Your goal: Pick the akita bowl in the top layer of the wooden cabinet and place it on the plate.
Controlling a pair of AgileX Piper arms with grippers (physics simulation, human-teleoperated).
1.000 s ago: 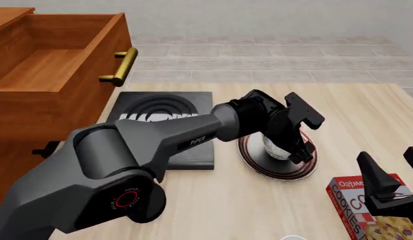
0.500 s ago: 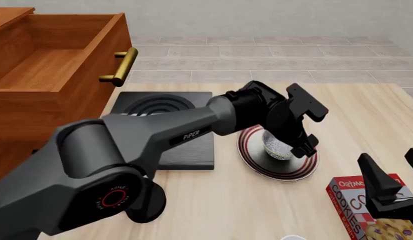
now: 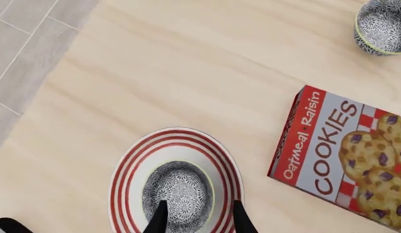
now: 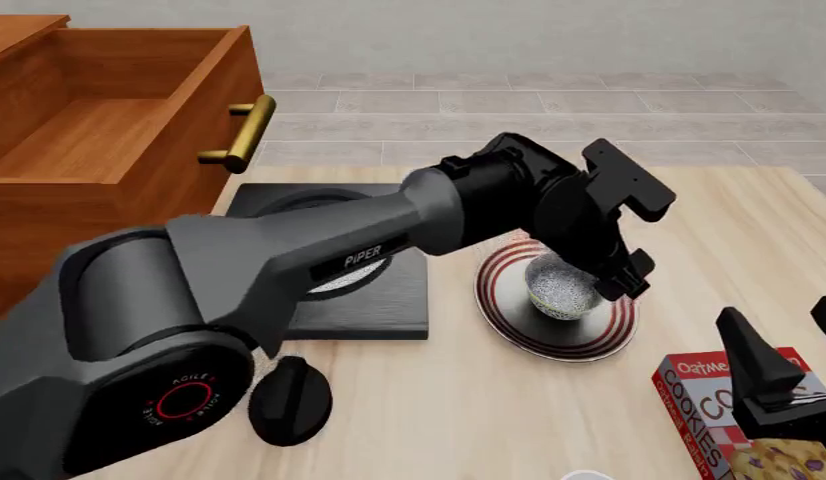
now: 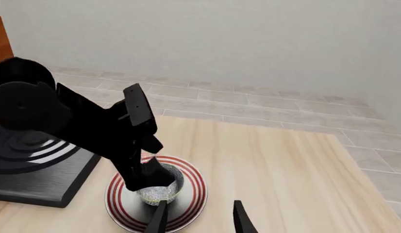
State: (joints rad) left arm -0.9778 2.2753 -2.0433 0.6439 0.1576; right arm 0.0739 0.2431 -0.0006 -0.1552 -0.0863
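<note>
Jaws of the left gripper (image 3: pixel 197 218) stand parted above the akita bowl (image 3: pixel 178 195), which sits centred on the plate (image 3: pixel 126 182), so placement looks done; the right gripper (image 5: pixel 198 216) hangs parted beside the cookie box (image 3: pixel 343 155) on the bench (image 3: pixel 187 73).

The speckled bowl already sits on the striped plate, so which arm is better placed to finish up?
The left. Its gripper hangs right over the akita bowl on the plate, fingers apart, so it need only lift away. The right gripper waits open near the cookie box.
</note>
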